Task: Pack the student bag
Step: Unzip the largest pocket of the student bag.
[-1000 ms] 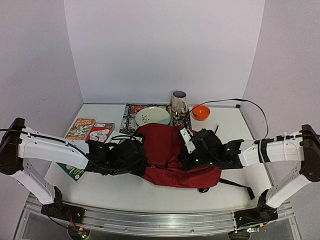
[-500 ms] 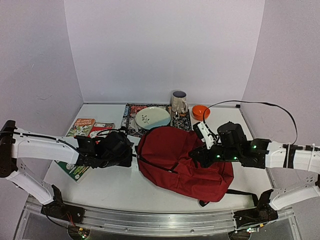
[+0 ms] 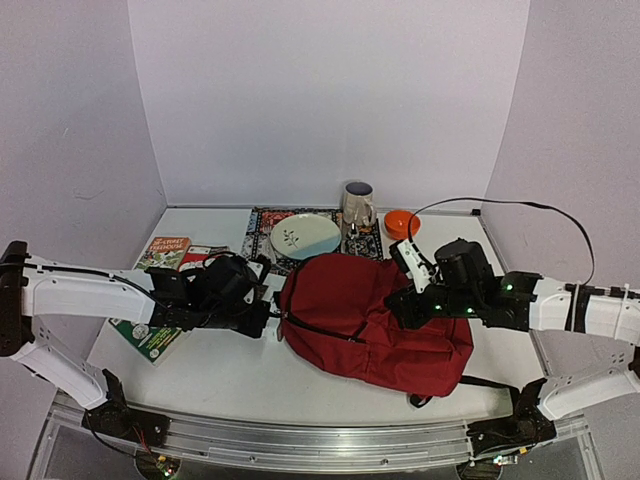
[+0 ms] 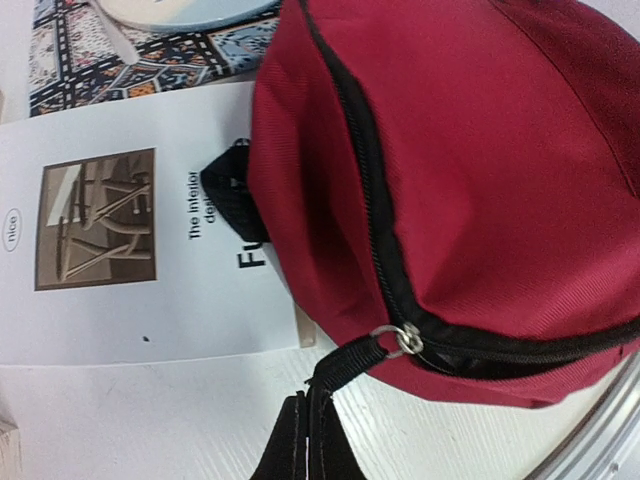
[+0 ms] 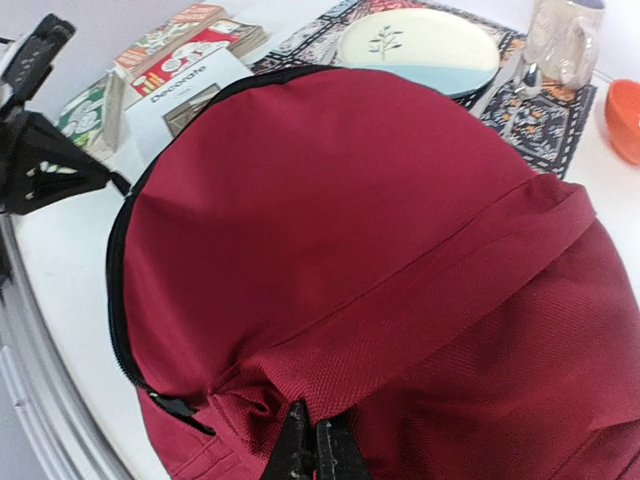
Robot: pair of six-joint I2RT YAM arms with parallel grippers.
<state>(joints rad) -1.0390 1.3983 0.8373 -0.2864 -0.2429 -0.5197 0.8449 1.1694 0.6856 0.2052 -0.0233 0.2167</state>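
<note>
The student bag [image 3: 375, 320] lies on its side in the middle of the table, a little to the right. One second ago it was bunched up between the two arms; now it is spread out flat and wider, because the arms stand further apart. The left gripper [image 4: 306, 430] is clenched on the black zipper pull [image 4: 345, 362] at the left end of the bag, and the zipper is partly open there. The right gripper [image 5: 318, 440] is pinched tight on a fold of the red fabric on the right part of the bag (its fingers meet on the cloth).

The table [image 3: 250, 375] is white, with a metal rail along the near edge. The walls [image 3: 330, 100] are pale lilac. At the far side lies a patterned placemat [image 3: 262, 225] with a pale plate [image 3: 305, 236] on it, then a mug [image 3: 357, 204] and an orange bowl [image 3: 402, 224] to the right. On the left lie some books [image 3: 165, 255], and a white booklet [image 4: 120, 230] is partly under the bag.
</note>
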